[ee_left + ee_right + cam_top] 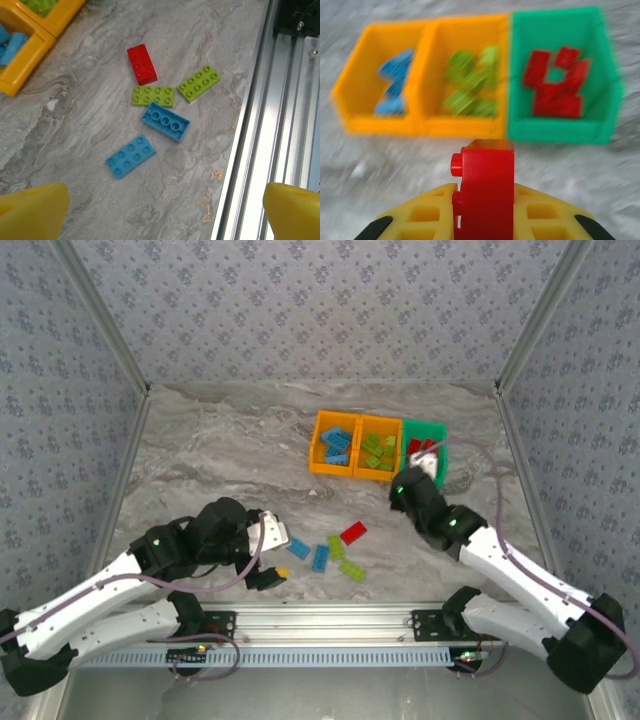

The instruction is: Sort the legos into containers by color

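**Right gripper (482,222) clamped a red lego (487,180) on end, studs facing left, before the green container (560,131).**
Its arm extended forward; left gripper (162,212) gaped wide over five loose legos (165,121) on the worktop (75,125).

1. no text, label, brand, number or sign can be read.
2. studs on the legos (165,121) are too small to show lettering.
3. the red lego (485,195) has plain faces; the containers (445,127) behind it are blurred.
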Tool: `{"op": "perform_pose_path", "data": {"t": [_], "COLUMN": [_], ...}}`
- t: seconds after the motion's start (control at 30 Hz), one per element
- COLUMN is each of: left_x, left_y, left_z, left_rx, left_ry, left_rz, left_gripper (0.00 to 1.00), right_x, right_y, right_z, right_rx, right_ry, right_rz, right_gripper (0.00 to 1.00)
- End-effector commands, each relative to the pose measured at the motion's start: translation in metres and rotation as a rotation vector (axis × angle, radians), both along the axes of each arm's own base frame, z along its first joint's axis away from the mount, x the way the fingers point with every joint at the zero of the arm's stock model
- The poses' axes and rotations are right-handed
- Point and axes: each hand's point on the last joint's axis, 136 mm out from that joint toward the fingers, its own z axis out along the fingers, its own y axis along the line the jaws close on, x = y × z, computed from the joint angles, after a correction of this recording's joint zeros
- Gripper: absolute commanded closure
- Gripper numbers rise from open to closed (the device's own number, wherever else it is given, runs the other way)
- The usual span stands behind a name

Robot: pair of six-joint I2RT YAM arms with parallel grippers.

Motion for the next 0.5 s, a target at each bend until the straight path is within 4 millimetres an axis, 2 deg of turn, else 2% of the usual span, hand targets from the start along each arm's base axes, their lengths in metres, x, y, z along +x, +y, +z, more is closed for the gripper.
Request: {"op": "perform_pose_path", "data": {"t": [0.0,0.07,0.17,0.27,0.33,0.47], "left_x": [0.004,0.005,0.007,0.009,0.008,0.008], "left_y": [0.003,0.004,0.004,0.006,0.005,0.005], "left_z": [0.004,0.005,0.007,0.006,0.005,0.005], "left_rx": [-0.026,-0.031,-0.043,-0.042,-0.041,-0.04], "left_ry": [-0.022,-0.028,-0.026,-0.02,-0.012,-0.008], "left_rz": [0.024,0.032,0.04,0.051,0.051,0.049], "left_gripper": [0.01,0.01,0.01,0.01,0.01,0.01], "right_x": [0.047,0.074,0.112,0.145,0.159,0.181], "right_y": [-0.019,-0.04,-0.058,-0.057,-0.058,-0.062], "right_z": [0.013,0.003,-0.017,-0.042,-0.054,-0.068], "right_rx": [0.059,0.048,0.054,0.119,0.155,0.195], "right_ry": [-0.053,-0.027,0.027,0.071,0.083,0.118], "right_rz": [0.001,-0.067,-0.121,-0.108,-0.101,-0.119], "right_gripper": [0.83,0.83,0.83,0.83,0.81,0.61]}}
